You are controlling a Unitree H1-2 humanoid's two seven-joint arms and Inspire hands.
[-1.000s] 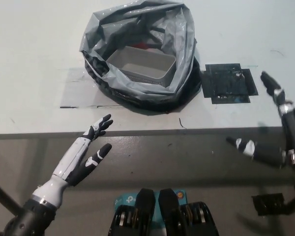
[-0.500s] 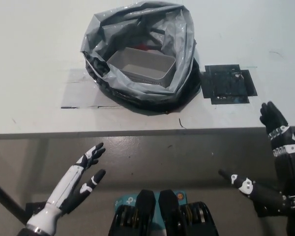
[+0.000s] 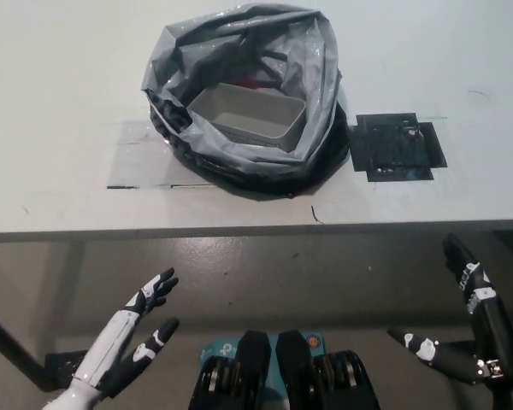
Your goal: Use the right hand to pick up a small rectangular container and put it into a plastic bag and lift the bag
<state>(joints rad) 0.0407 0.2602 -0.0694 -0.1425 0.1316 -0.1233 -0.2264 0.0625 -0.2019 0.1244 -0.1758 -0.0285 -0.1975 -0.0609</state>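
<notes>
One container (image 3: 246, 113) (bagged) lies far from right hand (image 3: 470, 329).

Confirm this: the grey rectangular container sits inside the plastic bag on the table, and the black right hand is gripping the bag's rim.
Not quite. In the head view the container does sit inside the plastic bag on the table, but the right hand is open, below the table edge and apart from the bag. The left hand is also open and low.

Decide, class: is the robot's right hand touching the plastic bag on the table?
Apart. In the head view the right hand hangs open below the table's edge, with bare tabletop between it and the plastic bag.
</notes>
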